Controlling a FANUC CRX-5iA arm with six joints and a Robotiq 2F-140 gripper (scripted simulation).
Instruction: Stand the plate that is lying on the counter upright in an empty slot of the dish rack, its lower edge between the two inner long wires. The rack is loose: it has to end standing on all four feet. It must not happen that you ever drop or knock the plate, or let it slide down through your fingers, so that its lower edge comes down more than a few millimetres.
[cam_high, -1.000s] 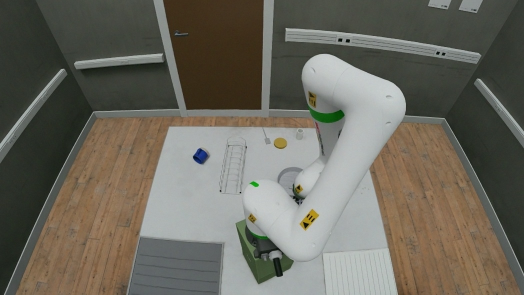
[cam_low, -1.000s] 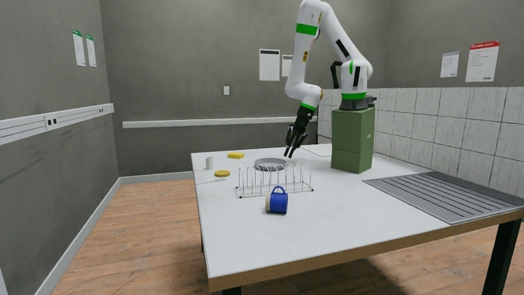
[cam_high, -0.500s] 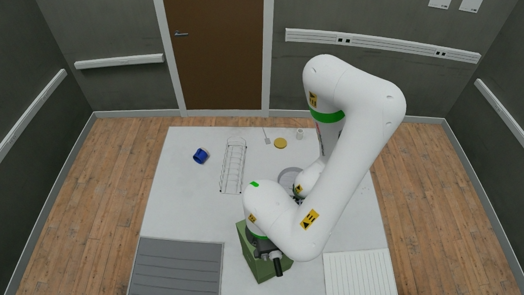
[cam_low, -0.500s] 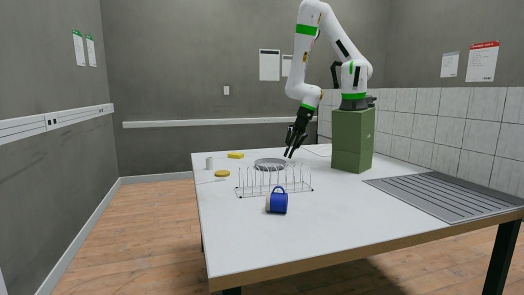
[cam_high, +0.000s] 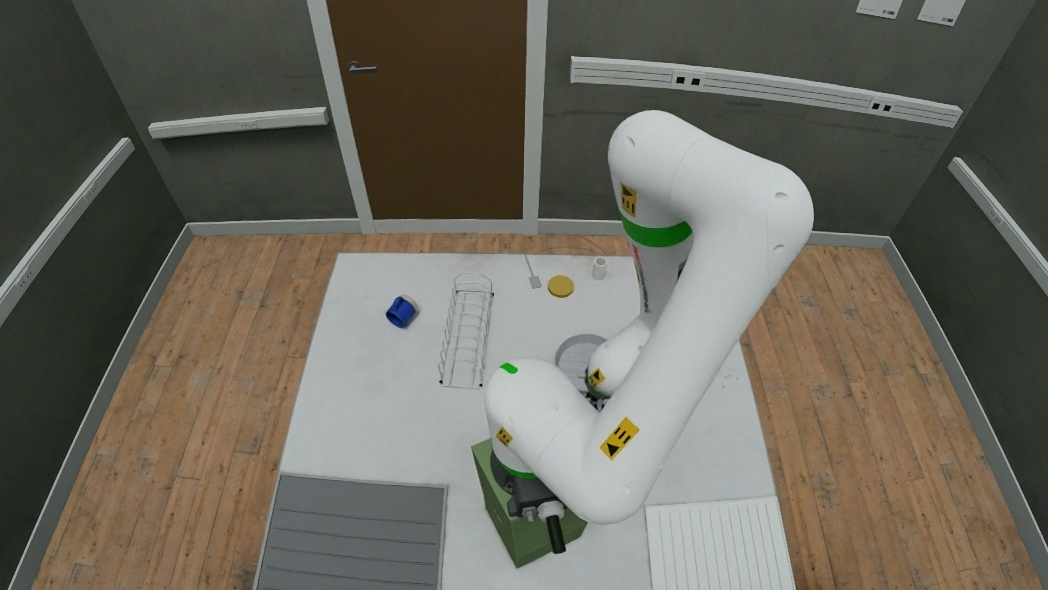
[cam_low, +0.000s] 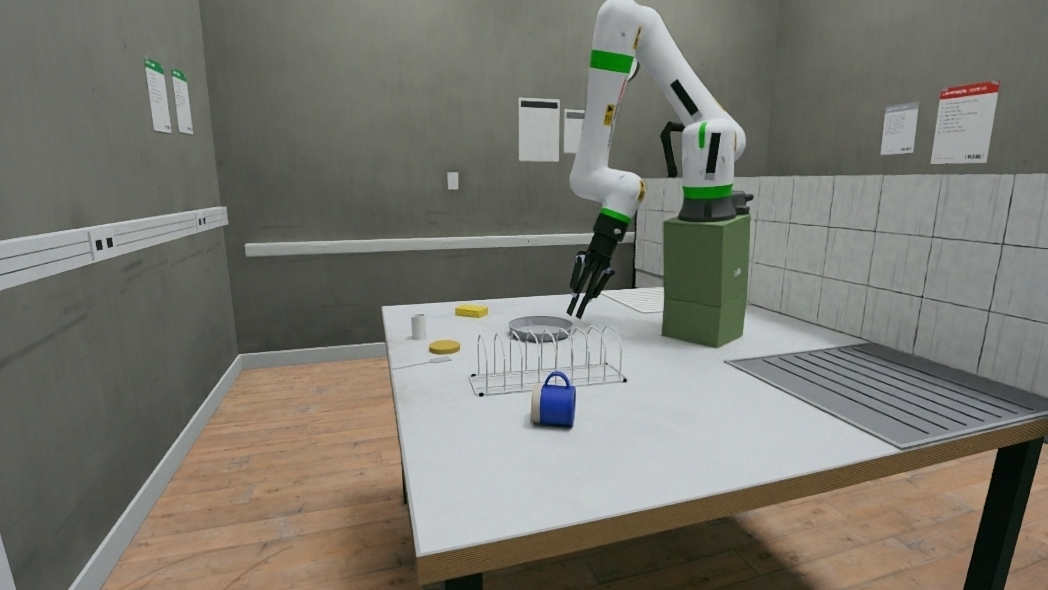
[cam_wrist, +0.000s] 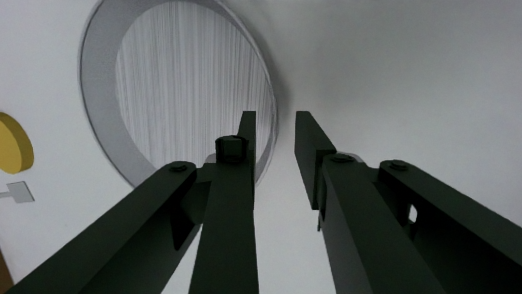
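The grey plate (cam_high: 579, 351) lies flat on the white counter, just beyond the rack in the exterior view (cam_low: 540, 326). It fills the upper left of the wrist view (cam_wrist: 175, 90). The wire dish rack (cam_high: 467, 329) stands on the counter with all slots empty, and it also shows in the exterior view (cam_low: 548, 355). My gripper (cam_low: 575, 313) hangs tilted a little above the plate's near right rim. Its fingers stand a narrow gap apart with nothing between them, one tip over the rim. In the top view the arm hides the gripper.
A blue mug (cam_low: 554, 400) lies on its side in front of the rack. A yellow disc (cam_low: 444, 346), a small white cup (cam_low: 418, 326), a yellow sponge (cam_low: 470, 310) and a spatula (cam_high: 533, 277) lie at the far side. The green pedestal (cam_low: 705, 278) stands right of the plate.
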